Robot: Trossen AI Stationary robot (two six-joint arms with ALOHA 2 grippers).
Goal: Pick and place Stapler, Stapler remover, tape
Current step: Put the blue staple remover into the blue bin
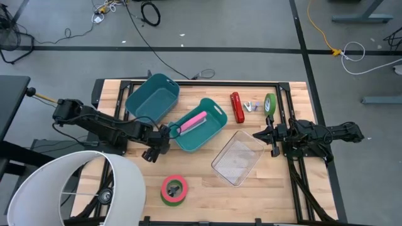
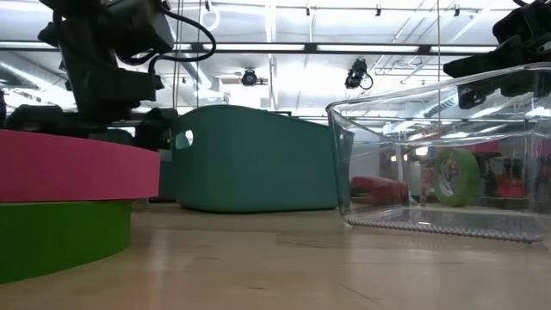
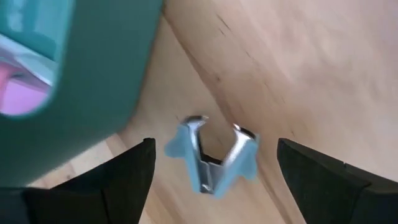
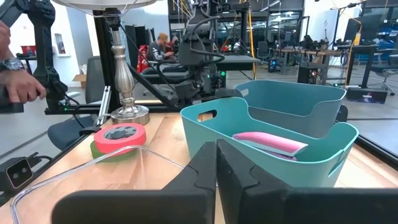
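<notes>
Partly done: one stapler is in its bin.
Pink stapler [image 1: 195, 120] lies in the teal bin [image 1: 218, 112]. Left claw [image 3: 214, 146] stands apart around the stapler remover [image 3: 211, 163], perhaps not gripping it. Right claw [image 4: 216, 167] is together. Green tape [image 1: 270, 105] and red tape [image 1: 174, 189] wait on the worktop [image 1: 207, 188].

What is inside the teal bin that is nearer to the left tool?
A pink stapler lies inside the teal bin, slanting across the floor. The wall hides part of the floor in the right wrist view, so small items there cannot be excluded.

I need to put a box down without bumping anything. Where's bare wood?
Bare wood lies along the near edge between the red-and-green tape roll and the clear bin. Crowded: the far right, around the red stapler and the green tape.
</notes>
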